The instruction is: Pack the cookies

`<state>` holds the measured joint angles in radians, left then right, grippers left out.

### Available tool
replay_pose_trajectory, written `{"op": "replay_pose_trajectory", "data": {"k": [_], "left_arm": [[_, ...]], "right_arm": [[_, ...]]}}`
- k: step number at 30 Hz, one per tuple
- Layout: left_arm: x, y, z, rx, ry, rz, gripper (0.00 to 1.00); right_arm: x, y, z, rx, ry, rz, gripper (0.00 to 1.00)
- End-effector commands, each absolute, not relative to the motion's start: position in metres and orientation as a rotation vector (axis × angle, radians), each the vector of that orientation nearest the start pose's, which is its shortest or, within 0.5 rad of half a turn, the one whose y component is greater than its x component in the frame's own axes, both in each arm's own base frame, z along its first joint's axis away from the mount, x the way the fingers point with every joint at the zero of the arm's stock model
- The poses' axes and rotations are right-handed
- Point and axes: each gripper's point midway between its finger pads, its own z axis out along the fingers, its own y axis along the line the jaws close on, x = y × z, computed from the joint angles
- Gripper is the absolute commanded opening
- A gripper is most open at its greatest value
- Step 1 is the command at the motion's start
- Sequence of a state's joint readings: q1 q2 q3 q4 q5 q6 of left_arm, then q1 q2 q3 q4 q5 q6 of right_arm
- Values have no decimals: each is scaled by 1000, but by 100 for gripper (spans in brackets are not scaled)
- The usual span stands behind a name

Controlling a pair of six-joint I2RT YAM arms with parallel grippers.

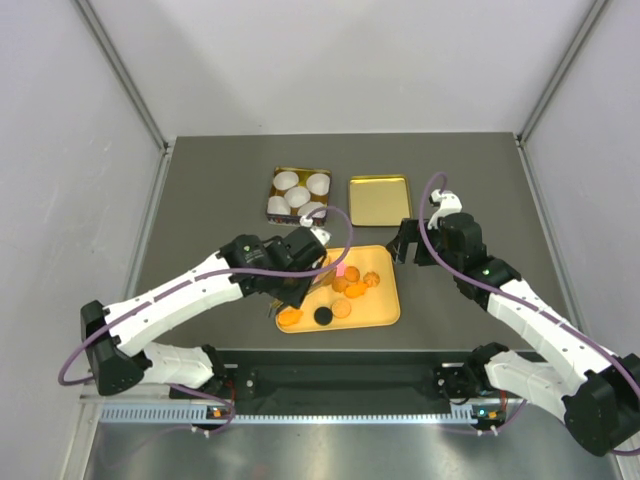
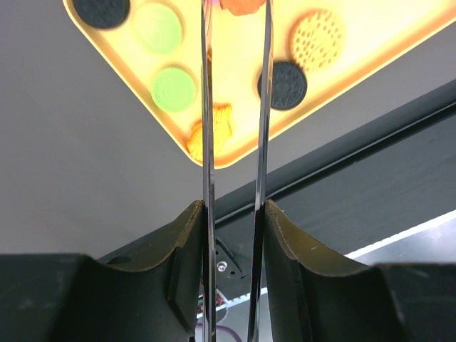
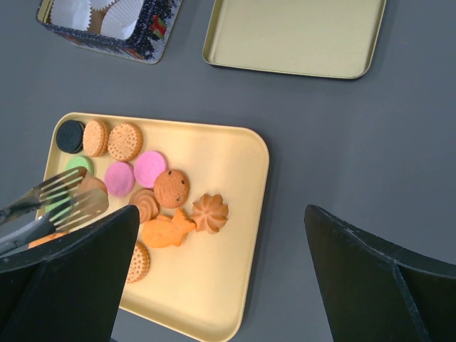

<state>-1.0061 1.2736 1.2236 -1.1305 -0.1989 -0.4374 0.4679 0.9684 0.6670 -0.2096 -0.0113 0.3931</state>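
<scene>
Several cookies [image 1: 350, 285] lie on a yellow tray [image 1: 388, 312]: pink rounds [image 3: 149, 169], an orange fish [image 3: 165, 231], a flower shape [image 3: 210, 213], green discs [image 2: 173, 88] and a black one [image 2: 283, 84]. My left gripper [image 2: 234, 210] is shut on a pair of metal tongs [image 2: 206, 142]. Their forked tips [image 3: 68, 199] reach over the tray's left part. An orange cookie [image 2: 242, 6] shows between the tips at the frame's top edge. My right gripper [image 3: 221, 214] hangs wide open above the tray's right side, with nothing in it.
A dark tin [image 1: 298, 193] lined with white paper cups stands behind the tray. Its gold lid [image 1: 379, 199] lies to the right of it. The dark table's near edge and a black rail run just below the tray [image 2: 342, 164].
</scene>
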Motion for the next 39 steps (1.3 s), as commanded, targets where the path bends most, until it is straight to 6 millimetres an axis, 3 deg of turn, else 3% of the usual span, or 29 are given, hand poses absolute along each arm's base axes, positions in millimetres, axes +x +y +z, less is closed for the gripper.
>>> {"op": "replay_pose_trajectory", "data": {"k": [1, 6, 13, 17, 22, 31, 33, 39], "left_arm": [[170, -210, 205, 634, 2501, -217, 35], [210, -215, 219, 537, 2457, -231, 34], [298, -199, 250, 302, 2352, -212, 34], [340, -183, 246, 214, 2336, -114, 34], [389, -162, 224, 108, 2344, -49, 34], [442, -148, 196, 56, 2328, -6, 35], [448, -146, 188, 48, 2344, -2, 35], [458, -145, 188, 34, 2329, 5, 35]], "right_arm": [[283, 158, 170, -82, 2074, 527, 100], [283, 159, 170, -85, 2076, 533, 100], [283, 160, 170, -87, 2075, 543, 100], [282, 160, 170, -89, 2073, 546, 100], [282, 161, 170, -89, 2075, 548, 100], [282, 161, 167, -91, 2082, 551, 100], [282, 162, 166, -92, 2085, 550, 100], [282, 161, 168, -88, 2080, 545, 100]]}}
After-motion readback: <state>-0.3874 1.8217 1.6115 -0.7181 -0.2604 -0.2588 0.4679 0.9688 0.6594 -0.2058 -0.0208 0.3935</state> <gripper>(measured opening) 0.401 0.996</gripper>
